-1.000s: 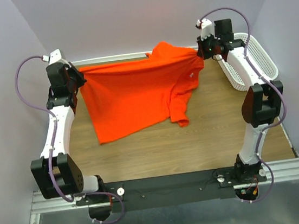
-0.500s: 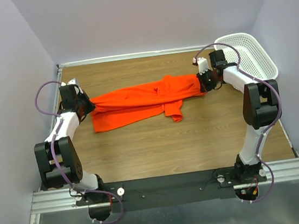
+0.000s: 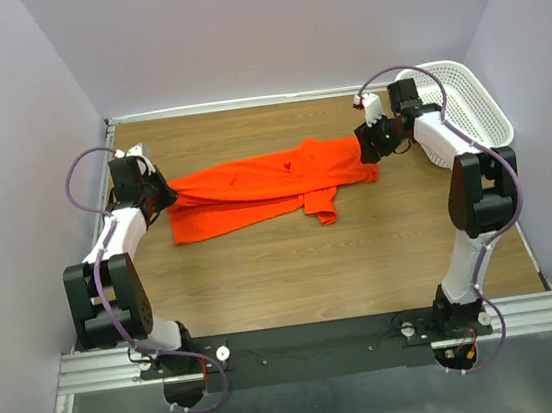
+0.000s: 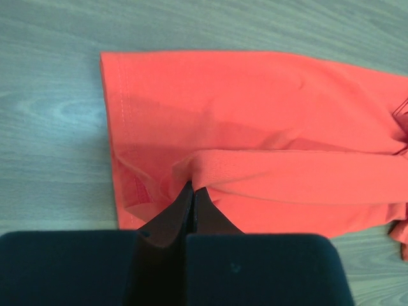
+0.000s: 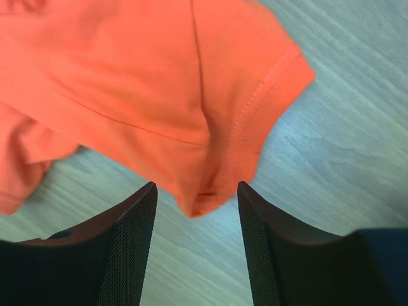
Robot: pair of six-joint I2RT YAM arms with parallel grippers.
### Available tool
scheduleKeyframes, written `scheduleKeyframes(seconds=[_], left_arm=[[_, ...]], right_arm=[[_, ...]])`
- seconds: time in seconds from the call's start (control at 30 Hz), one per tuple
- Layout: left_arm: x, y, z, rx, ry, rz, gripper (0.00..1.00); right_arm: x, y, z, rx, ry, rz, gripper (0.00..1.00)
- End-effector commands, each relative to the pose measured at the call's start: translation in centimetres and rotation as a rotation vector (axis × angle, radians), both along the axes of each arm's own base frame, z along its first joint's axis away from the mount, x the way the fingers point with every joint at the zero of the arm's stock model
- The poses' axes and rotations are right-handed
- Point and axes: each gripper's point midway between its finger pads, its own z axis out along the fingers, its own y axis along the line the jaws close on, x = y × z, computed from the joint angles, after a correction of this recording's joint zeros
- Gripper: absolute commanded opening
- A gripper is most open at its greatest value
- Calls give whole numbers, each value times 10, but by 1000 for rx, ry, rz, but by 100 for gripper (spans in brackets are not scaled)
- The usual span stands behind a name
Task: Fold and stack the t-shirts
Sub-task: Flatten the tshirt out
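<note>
The orange-red t-shirt (image 3: 264, 188) lies on the wooden table as a long band folded over itself, with one sleeve sticking out toward the front. My left gripper (image 3: 162, 195) is at its left end. In the left wrist view the left gripper (image 4: 192, 186) is shut on a fold of the t-shirt (image 4: 255, 121). My right gripper (image 3: 369, 145) is at the shirt's right end. In the right wrist view the right gripper (image 5: 197, 186) stands open just above the table. The tip of the t-shirt (image 5: 159, 83) lies loose between its fingers, which do not touch it.
A white perforated basket (image 3: 469, 92) stands at the back right corner, right behind the right arm. Walls close in the table at the back and on both sides. Bare wood (image 3: 304, 273) lies between the shirt and the arm bases.
Both arms brought the spread, held-up shirt down onto the table, where it folded into a band. The right gripper then opened, let go of the shirt's right end and drew back slightly.
</note>
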Motion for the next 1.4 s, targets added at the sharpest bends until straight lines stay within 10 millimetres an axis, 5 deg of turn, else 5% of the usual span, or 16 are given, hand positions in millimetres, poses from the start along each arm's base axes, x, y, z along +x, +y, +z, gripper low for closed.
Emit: scheduleKeyframes(seconds=[0.0,0.07,0.13,0.17,0.23,0.43,0.7,0.8,0.87,0.97,1.17,1.37], left_arm=[[-11,-10,-5,1,6,-55,0],[-13,-8,-4,12,4,-49,0],[-15,-10,-6,12,8,-55,0],[-15,-11,-5,12,6,-61,0],[-15,-12,-6,10,7,-65,0],[-16,-15,-2,16,-5,-76,0],[-16,-19,3,7,-18,-90,0],[-15,-21,5,4,-25,-98,0],[-16,-21,7,5,-30,-98,0],[-16,-21,8,7,-34,-99,0],[-16,-23,13,6,-47,-107,0],[-19,-29,20,2,-73,-120,0]], right_arm=[[1,32,21,158,30,62,62],[18,50,42,232,0,85,62],[27,68,24,268,71,67,62],[42,74,34,275,44,64,62],[49,87,2,274,130,37,62],[64,112,-22,271,182,31,61],[66,104,-51,170,204,-41,60],[51,104,-62,177,250,-19,40],[42,104,-61,186,264,-1,12],[42,101,-35,176,206,16,1],[30,87,38,138,44,28,1],[-9,79,58,133,20,59,1]])
